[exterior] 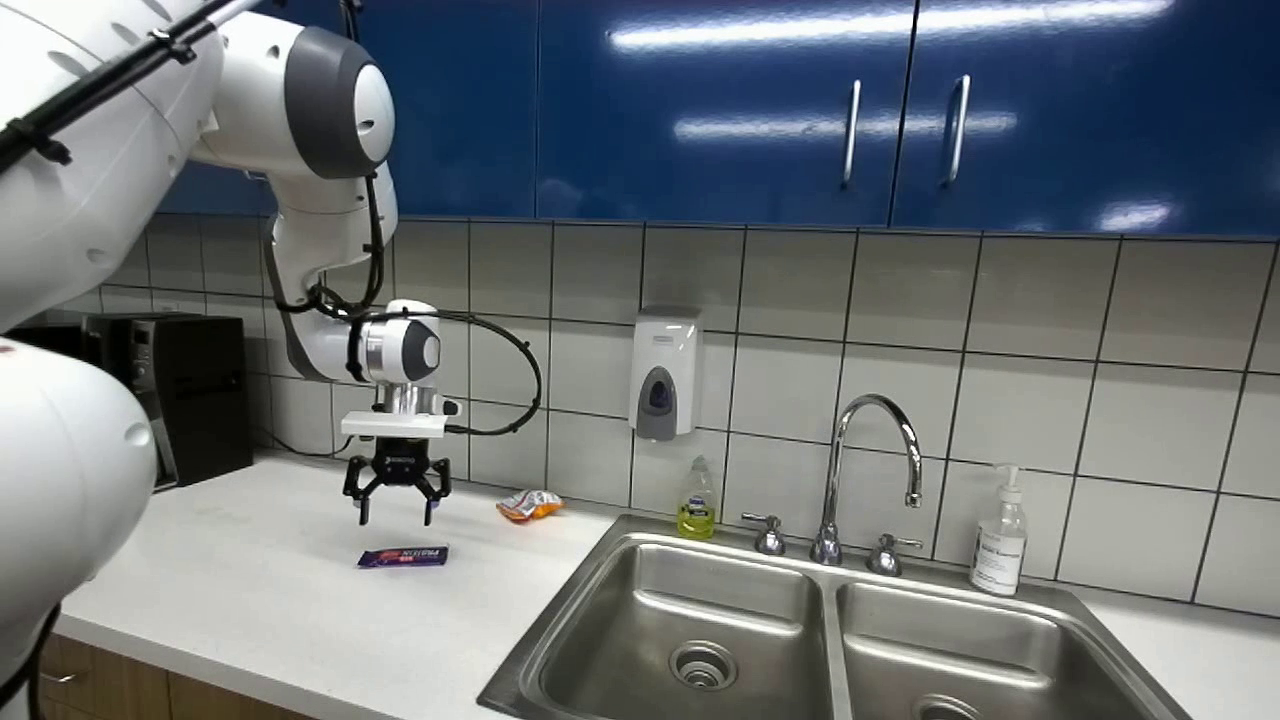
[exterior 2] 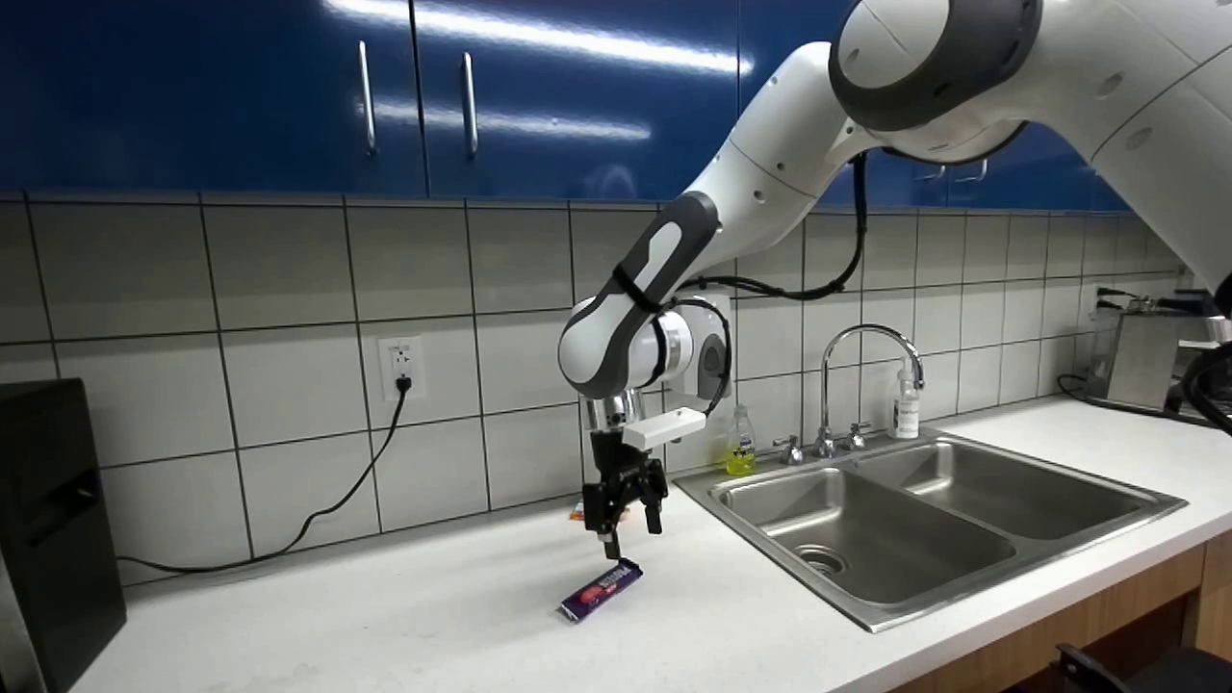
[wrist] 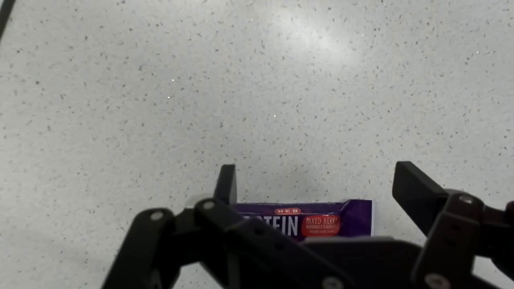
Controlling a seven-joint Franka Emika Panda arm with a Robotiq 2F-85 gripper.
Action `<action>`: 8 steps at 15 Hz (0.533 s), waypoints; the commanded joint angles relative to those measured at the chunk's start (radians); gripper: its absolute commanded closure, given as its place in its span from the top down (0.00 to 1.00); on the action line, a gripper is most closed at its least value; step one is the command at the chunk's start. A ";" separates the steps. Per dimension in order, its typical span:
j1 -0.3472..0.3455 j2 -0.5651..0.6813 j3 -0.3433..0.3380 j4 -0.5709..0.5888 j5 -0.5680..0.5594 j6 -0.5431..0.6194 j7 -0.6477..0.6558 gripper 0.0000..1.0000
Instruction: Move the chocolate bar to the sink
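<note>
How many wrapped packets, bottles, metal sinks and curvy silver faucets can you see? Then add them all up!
Wrapped packets: 2 (flat rectangular purple-wrapped bar, crumpled orange-and-white packet)
Bottles: 2 (clear bottle of yellow-green liquid, pump bottle with a white label)
Sinks: 1 (stainless-steel double-basin sink)
Faucets: 1 (curved chrome faucet)
Total: 6

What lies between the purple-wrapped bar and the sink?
Only bare white countertop lies between the purple-wrapped bar and the sink, in both exterior views.
</note>
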 commanded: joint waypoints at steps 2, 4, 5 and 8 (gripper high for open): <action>-0.007 0.002 0.008 0.005 -0.006 -0.004 0.004 1.00; -0.007 0.003 0.008 0.005 -0.006 -0.005 0.004 1.00; -0.008 0.011 0.007 0.013 -0.008 0.001 -0.002 1.00; -0.006 0.043 0.001 0.037 -0.016 0.004 -0.003 1.00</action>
